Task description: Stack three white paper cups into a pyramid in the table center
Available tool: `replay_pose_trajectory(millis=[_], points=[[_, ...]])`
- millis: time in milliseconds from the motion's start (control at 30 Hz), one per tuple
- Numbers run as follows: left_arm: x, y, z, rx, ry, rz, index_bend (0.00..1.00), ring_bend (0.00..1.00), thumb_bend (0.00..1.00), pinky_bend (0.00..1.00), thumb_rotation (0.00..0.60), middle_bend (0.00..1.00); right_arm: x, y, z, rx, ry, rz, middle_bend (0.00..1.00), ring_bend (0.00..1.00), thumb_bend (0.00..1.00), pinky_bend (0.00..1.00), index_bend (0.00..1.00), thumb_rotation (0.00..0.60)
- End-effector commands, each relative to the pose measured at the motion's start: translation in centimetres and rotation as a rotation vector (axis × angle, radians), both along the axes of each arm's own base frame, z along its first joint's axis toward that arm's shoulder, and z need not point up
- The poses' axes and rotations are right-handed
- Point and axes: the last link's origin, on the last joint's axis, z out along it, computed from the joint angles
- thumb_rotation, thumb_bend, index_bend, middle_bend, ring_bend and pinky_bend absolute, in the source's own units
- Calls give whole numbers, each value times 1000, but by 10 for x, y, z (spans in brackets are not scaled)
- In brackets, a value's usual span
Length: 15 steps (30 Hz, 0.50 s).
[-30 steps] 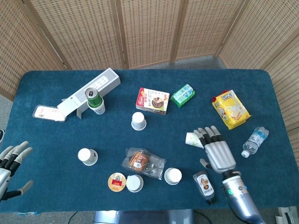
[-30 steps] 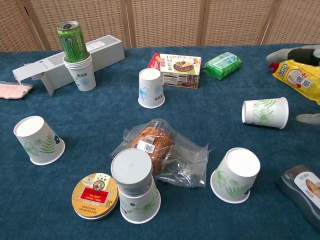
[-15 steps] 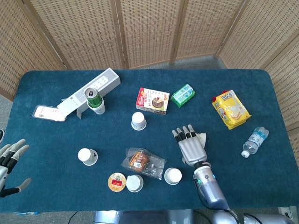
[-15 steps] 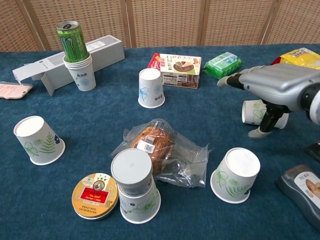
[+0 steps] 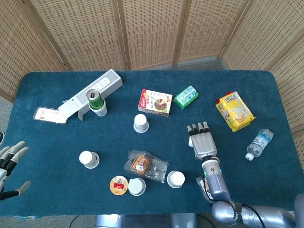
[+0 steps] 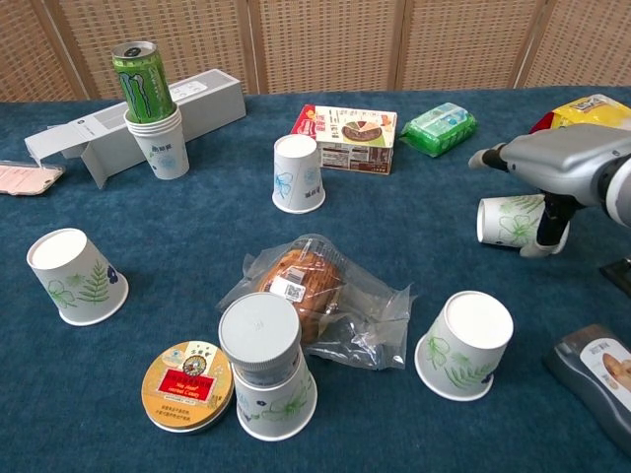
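The blue table [image 5: 57, 142] carries everything, and places here are given from the wrapped bun [image 6: 301, 283] lying near its middle. Far behind and left of the bun a long grey box [image 6: 148, 123] lies on its side, with a green can [image 6: 137, 74] standing on a stack of paper cups [image 6: 163, 148] just in front of it. Behind the bun sits a flat snack box [image 6: 350, 136], with a green packet [image 6: 439, 128] to its right and a yellow bag [image 5: 234, 110] farther right still. The right hand [image 6: 562, 168] hovers to the right of the bun, palm down with fingers stretched flat, directly over a tipped cup [image 6: 508, 219] lying on its side; its thumb hangs beside that cup, but whether it touches cannot be told. The left hand [image 5: 9, 164] is at the table's far left edge, fingers spread, holding nothing. Four other white cups stand upside down: one [image 6: 298, 173] just behind the bun, one [image 6: 74, 276] well to its left, one [image 6: 463, 345] to its front right, and one [image 6: 266, 374] just in front with a grey lid on top. A round tin [image 6: 187, 384] touches that last cup.
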Motion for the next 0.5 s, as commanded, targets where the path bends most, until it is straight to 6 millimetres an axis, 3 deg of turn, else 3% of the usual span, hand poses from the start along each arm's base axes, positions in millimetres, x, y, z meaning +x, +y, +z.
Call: replay_pose_trajectory(millis=[33,500], points=[[0,0,-1,-3,2,-1,0,0,313,0,600,0,-4,0,-2,3,-5,-26,0,0,215,0,14,600],[1,0,-1,-3,-3,-1,0,0,313,0,600,0,11,-8,-12,1,-37,-149,0,0,219,0,20,600]])
